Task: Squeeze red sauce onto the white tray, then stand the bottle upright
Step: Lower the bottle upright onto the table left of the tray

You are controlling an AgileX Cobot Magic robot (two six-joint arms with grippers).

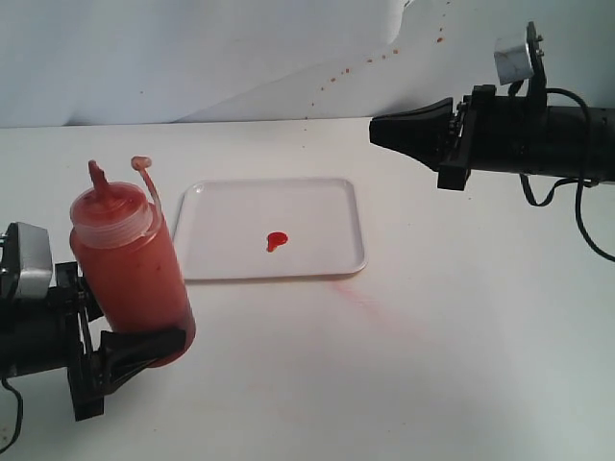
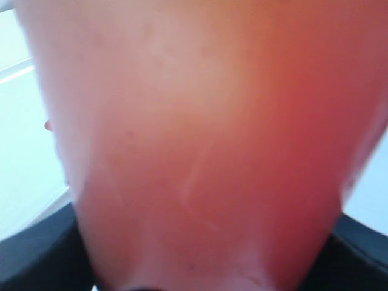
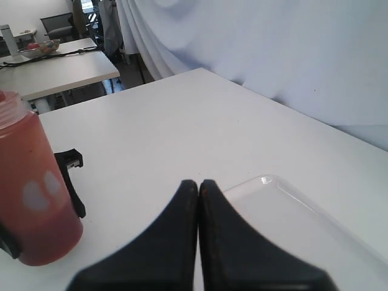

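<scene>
My left tool (image 1: pixel 144 344) is grasping the translucent plastic squeeze bottle of orange-red sauce (image 1: pixel 125 259) at lower left, readying it to stand. The glossy red sauce blob (image 1: pixel 277 240) is lying mid-frame on the white plastic tray (image 1: pixel 327 197). My right tool (image 1: pixel 384 130) is hovering clenched, empty, upper right.

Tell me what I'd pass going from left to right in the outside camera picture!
The bottle → tray, with the sauce on it → right gripper.
</scene>
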